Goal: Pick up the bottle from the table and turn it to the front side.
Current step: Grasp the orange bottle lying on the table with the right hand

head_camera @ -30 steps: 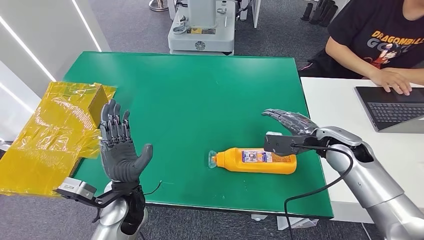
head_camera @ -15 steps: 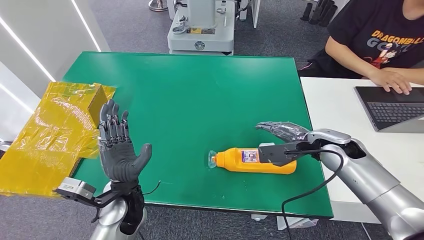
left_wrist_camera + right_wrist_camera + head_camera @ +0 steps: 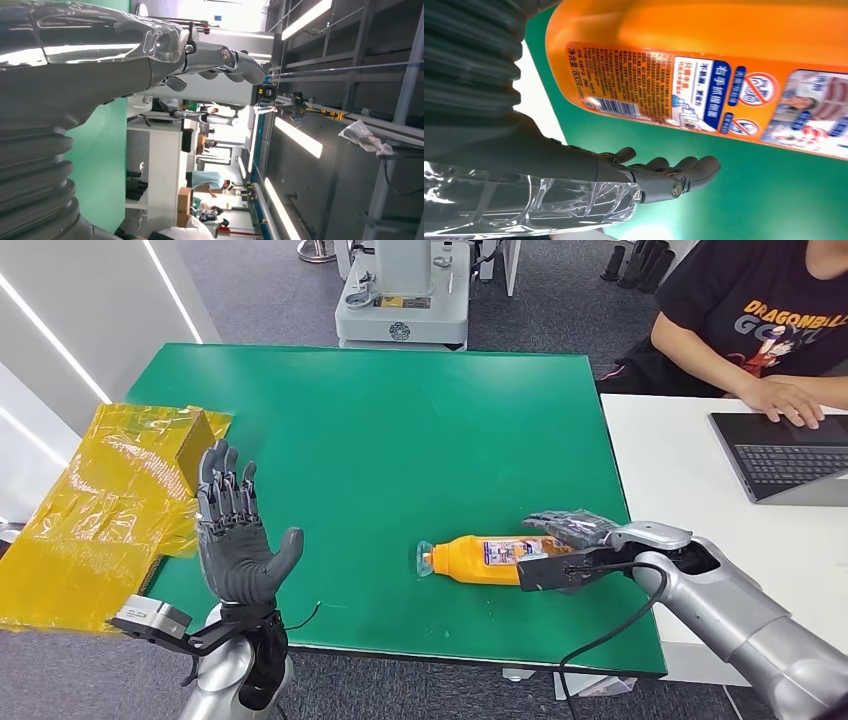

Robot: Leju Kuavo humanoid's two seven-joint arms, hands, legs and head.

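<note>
Orange bottle [image 3: 487, 559] lying on its side on a green table [image 3: 400, 430], cap toward the left hand.

The right hand [image 3: 572, 530] reaches over the bottle's base end, fingers apart, not gripping. The left hand [image 3: 236, 535] is raised at the near edge, fingers spread, holding nothing. Yellow film [image 3: 90, 510] covers the left corner; a person [image 3: 760, 320] types at a laptop [image 3: 785, 455] on a white desk [image 3: 680, 470].

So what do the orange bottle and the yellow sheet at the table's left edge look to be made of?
The orange bottle looks like glossy opaque plastic: soft highlights along its body, a printed label stuck on and a clear cap. The yellow sheet looks like thin translucent plastic film, crinkled and shiny. It drapes over the green table, whose top looks matte, perhaps a mat.
</note>
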